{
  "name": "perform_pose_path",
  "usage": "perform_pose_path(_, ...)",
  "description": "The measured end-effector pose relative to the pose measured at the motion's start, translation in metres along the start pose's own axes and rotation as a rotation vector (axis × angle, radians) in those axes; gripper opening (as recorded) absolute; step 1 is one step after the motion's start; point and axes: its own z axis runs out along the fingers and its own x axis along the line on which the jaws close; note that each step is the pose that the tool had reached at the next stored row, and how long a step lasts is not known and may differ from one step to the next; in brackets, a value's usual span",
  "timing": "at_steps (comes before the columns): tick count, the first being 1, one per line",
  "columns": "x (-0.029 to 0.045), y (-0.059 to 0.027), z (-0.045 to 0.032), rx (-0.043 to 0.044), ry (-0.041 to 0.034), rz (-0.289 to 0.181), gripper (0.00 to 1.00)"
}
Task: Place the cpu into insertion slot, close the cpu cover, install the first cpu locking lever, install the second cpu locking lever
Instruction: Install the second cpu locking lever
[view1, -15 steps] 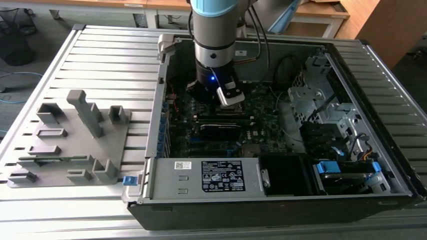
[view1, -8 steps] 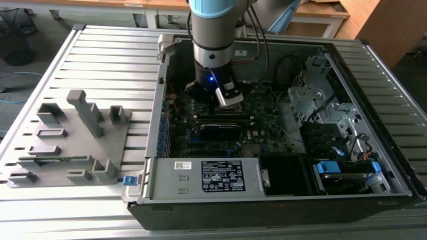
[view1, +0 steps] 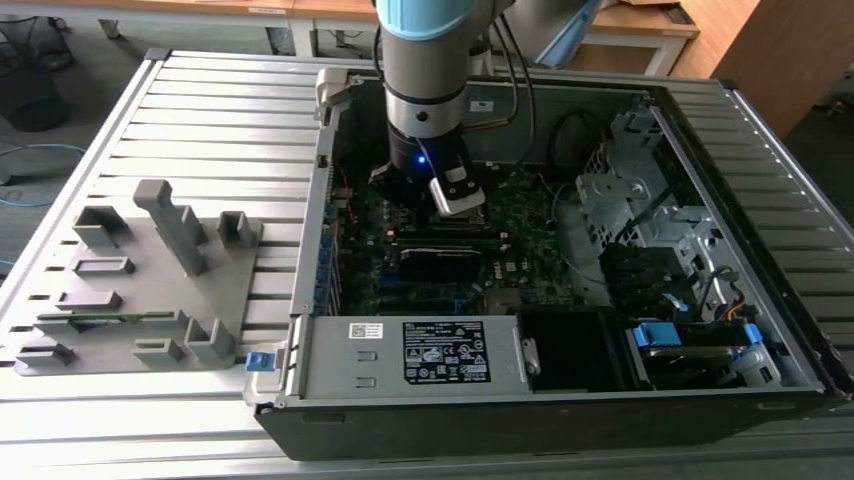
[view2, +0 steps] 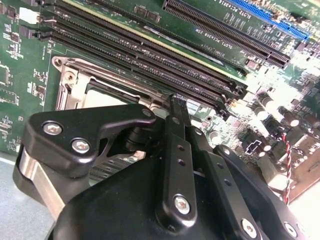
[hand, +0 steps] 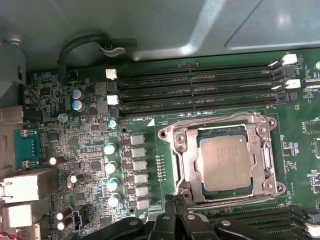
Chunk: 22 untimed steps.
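The cpu (hand: 225, 156), a grey-silver square chip, lies flat in the insertion slot (hand: 226, 189) on the green motherboard. The cpu cover (hand: 186, 150), a silver metal frame, lies down around it; part of the cover (view2: 67, 85) and the chip (view2: 106, 90) appear in the second wrist view. Thin wire locking levers run along two opposite sides of the socket (hand: 215, 119) (hand: 240, 198). My gripper (hand: 176, 201) hangs at the socket's edge by one lever, its black fingers (view2: 176, 107) closed together. In the exterior view my gripper (view1: 454, 200) is low inside the computer case, covering the socket.
Long black memory slots (hand: 200, 92) run beside the socket, and more of them (view2: 150, 55) lie close past the fingertips. Capacitors (hand: 111, 165) and rear ports (hand: 25, 187) stand on the board. The case walls (view1: 320, 200), power supply (view1: 427, 355) and drive cage (view1: 641, 210) hem in the arm. A grey fixture rack (view1: 147, 280) sits outside.
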Motion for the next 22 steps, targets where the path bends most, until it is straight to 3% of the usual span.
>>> perform_pose_path(22,0.0044,-0.0005,-0.0005,-0.0005,-0.0001,0.0,0.11)
